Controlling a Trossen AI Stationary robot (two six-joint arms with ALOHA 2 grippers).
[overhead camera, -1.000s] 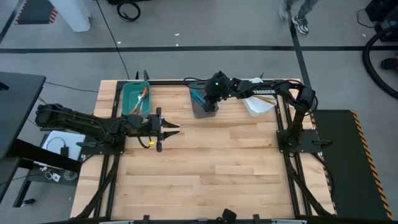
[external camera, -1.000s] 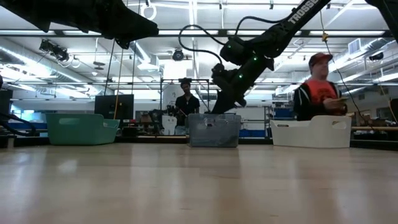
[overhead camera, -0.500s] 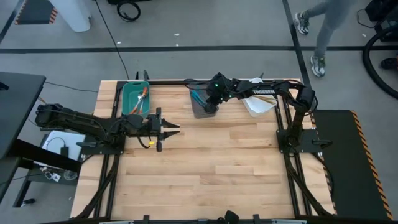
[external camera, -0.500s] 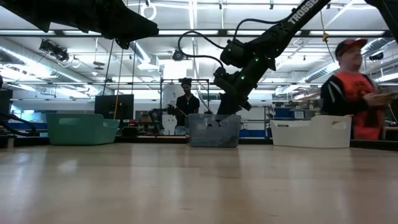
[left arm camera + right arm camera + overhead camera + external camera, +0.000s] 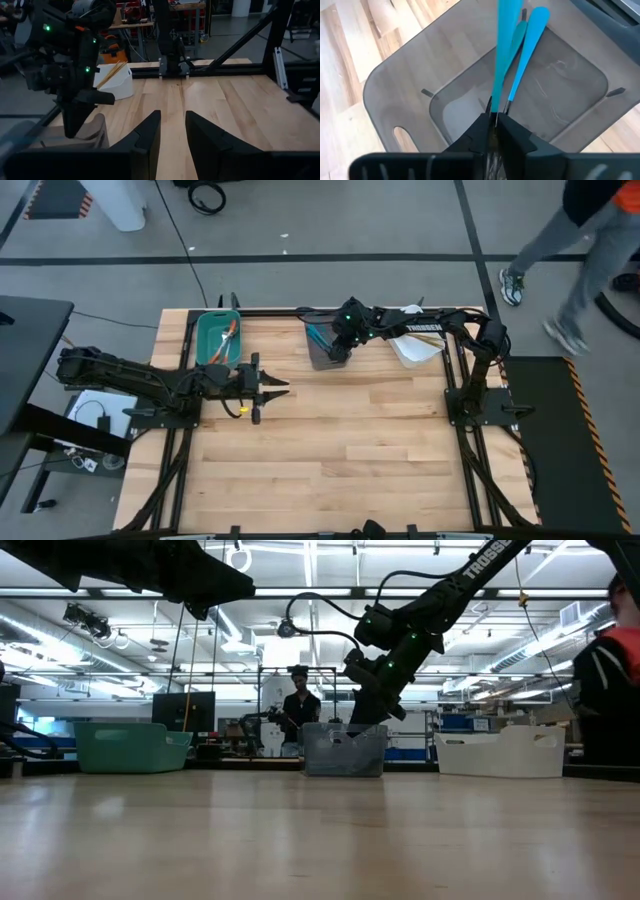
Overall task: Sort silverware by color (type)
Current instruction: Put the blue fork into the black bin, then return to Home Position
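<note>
3 bins sit along the far edge of the table (image 5: 350,440), and each already holds 1 colour. The teal bin (image 5: 208,345) has orange forks (image 5: 229,332). The grey bin (image 5: 395,95) has blue forks (image 5: 526,50). The white bin (image 5: 120,89) has golden-tan forks (image 5: 111,75), seen from the left wrist cam.

The right gripper (image 5: 492,120) hangs over the grey bin, tips down inside it. 1 held blue fork (image 5: 501,65) stands between its fingers, handle pointing away from the wrist. The jaws look pinched on it w/ almost no gap. I judge this as the drop-off for that fork: it's in the right bin but not yet let go.

The left gripper (image 5: 172,135) waits high over the table's left side, near the teal bin. Its jaws stand apart w/ a narrow gap and nothing between them.

Progress looks very late. I see no fork lying loose on the wood in the high or left wrist views. 1 small yellow bit (image 5: 243,409) shows just beside the left gripper from above. It's part of the arm, not a tan fork. Releasing the blue fork prob. finishes the sort.

I can't get exact counts per bin from these views.
</note>
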